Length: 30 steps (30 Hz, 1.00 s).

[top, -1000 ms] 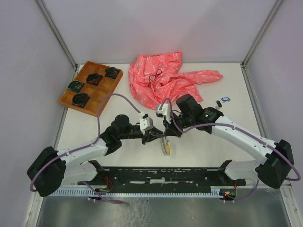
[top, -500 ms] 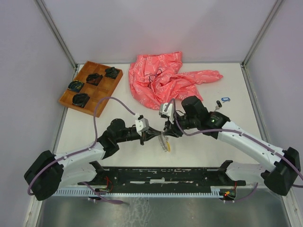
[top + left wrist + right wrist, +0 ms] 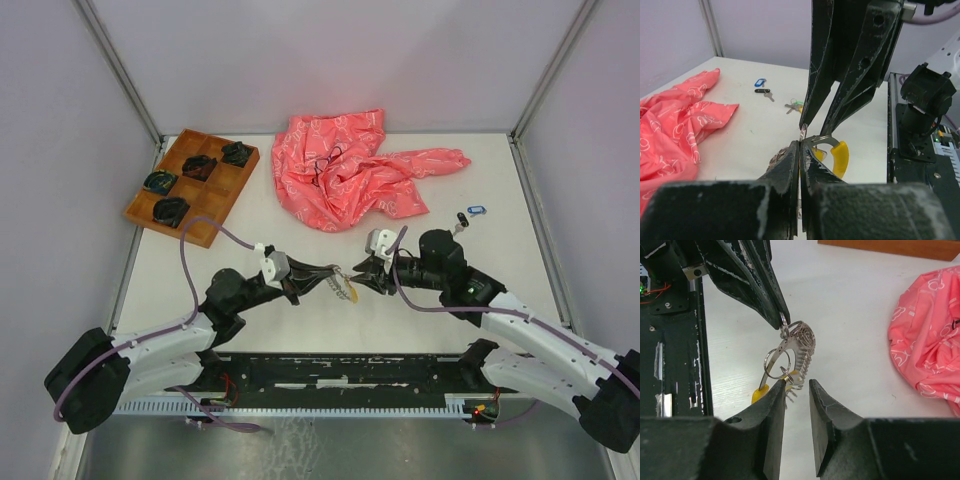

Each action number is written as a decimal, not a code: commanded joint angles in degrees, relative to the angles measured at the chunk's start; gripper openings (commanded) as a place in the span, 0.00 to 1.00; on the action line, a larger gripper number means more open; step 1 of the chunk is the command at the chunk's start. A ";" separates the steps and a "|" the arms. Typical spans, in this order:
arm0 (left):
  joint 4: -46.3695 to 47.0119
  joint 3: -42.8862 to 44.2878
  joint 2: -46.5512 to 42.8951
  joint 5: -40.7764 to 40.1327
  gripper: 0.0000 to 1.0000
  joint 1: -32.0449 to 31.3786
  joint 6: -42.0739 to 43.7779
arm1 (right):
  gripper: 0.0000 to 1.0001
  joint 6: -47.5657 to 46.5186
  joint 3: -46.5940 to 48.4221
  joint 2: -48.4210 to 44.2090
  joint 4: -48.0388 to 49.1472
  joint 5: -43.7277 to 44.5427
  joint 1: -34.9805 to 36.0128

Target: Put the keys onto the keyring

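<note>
Right wrist view: left gripper clamped on the keyring, midair over the table, yellow key dangling. Right gripper, jaws apart, sits just below. Threading step; next, probably closing the right gripper on the keyring bunch.

Coral cloth with white print; yellow-headed key; silver keyring

Left arm stretched low from the near left corner of the counter toward its middle, left hand pinched tight, right arm reaching in from the near right corner, right hand parted a little, the two hands tip to tip, almost meeting.
</note>
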 commanded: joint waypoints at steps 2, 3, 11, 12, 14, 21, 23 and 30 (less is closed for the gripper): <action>9.72 -0.18 -0.90 -0.27 0.03 -0.19 -3.21 | 0.32 -0.01 -4.97 -3.28 17.78 -1.98 -0.46; 9.89 -0.18 -0.88 -0.11 0.03 -0.22 -3.20 | 0.32 -0.14 -5.31 -3.37 18.82 -2.34 -0.46; 10.27 0.04 0.06 0.64 0.03 -0.15 -3.05 | 0.30 -0.07 -4.62 -1.73 19.39 -6.25 -0.42; 10.28 0.08 0.11 0.65 0.03 -0.17 -3.10 | 0.30 0.00 -4.52 -1.77 19.31 -6.69 -0.38; 10.32 0.16 0.28 0.91 0.03 -0.20 -3.30 | 0.30 0.09 -4.15 -1.77 18.94 -6.98 -0.45; 10.48 0.30 0.44 0.72 0.03 -0.18 -3.39 | 0.29 0.95 -4.03 -3.29 18.98 -1.88 -0.43; 10.79 0.35 0.76 1.03 0.03 -0.20 -3.57 | 0.29 1.67 -4.17 -3.00 19.91 -2.91 -0.39; 11.60 0.79 1.67 2.05 0.03 -0.20 -4.38 | 0.28 5.45 -3.80 -0.17 25.12 -6.80 -0.46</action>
